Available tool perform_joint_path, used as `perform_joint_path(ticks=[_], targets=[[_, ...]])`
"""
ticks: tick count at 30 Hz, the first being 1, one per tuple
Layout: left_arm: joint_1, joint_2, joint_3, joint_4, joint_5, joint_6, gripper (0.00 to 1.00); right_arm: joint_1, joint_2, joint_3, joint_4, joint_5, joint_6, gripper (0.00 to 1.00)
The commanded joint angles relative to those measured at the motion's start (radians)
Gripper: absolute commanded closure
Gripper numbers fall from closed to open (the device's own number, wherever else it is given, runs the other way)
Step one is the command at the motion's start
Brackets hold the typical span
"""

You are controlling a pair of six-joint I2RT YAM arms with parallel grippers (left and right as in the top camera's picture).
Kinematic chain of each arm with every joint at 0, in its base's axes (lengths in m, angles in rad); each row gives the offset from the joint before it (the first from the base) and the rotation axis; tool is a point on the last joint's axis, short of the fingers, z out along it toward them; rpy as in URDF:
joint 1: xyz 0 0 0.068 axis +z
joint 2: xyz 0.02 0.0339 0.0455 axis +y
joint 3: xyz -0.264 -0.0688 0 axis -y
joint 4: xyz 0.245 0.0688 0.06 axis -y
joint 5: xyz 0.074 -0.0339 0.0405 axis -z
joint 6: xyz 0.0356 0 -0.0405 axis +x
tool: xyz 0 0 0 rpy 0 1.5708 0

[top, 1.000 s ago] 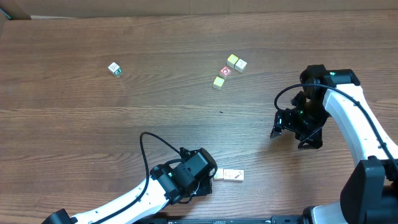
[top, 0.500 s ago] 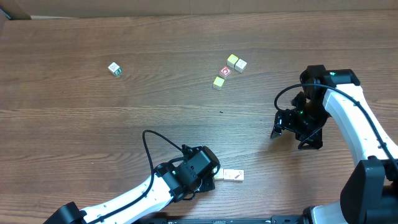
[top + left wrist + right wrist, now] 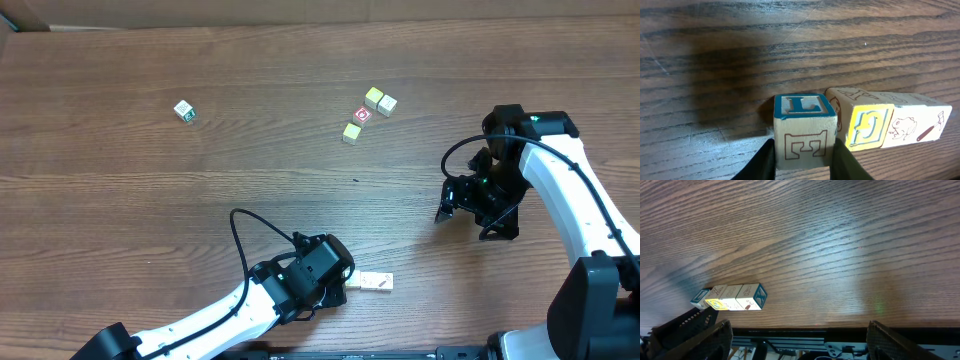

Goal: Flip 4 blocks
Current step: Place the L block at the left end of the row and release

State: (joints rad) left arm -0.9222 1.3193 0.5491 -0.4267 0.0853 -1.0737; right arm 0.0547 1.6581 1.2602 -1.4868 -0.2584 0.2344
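Flanking blue-topped block [image 3: 804, 131], left jaws.

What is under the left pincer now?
A wooden block, blue L on top, sits between the fingers of the left pincer, more blocks lined up beside it. The fingers cover its lower sides.

Left pincer [image 3: 804, 150] is cropped at the bottom edge; its contact with the block [image 3: 804, 131] is unclear.

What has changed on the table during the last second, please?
The left gripper shifted slightly rightward in the overhead view, toward the row of blocks; its fingers flank the L block. No grasp or release is visible. The right gripper, open, and the far cubes stayed put.
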Motion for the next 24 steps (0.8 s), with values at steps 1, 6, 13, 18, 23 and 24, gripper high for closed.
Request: perform_joint_path(ticks=[1,6,13,18,23,24], targets=[[0.006,0.016,-0.004,-0.003,-0.014,-0.005,0.74,0.002,0.001,0.009,-0.004,-0.005,-0.008,0.13],[0.005,0.016,-0.004,-0.002,-0.016,-0.003,0.73,0.002,0.001,0.009,-0.005,-0.005,-0.008,0.13],[0.005,0.016,-0.004,0.016,-0.015,0.023,0.71,0.002,0.001,0.009,-0.008,-0.005,-0.008,0.13],[0.004,0.016,-0.004,0.017,-0.018,0.023,0.66,0.002,0.001,0.009,-0.008,-0.005,-0.008,0.13],[0.004,0.016,-0.004,0.02,-0.019,0.023,0.62,0.002,0.001,0.009,-0.009,-0.006,-0.007,0.13],[0.004,0.015,-0.004,0.021,-0.02,0.023,0.62,0.002,0.001,0.009,-0.009,-0.006,-0.007,0.13]])
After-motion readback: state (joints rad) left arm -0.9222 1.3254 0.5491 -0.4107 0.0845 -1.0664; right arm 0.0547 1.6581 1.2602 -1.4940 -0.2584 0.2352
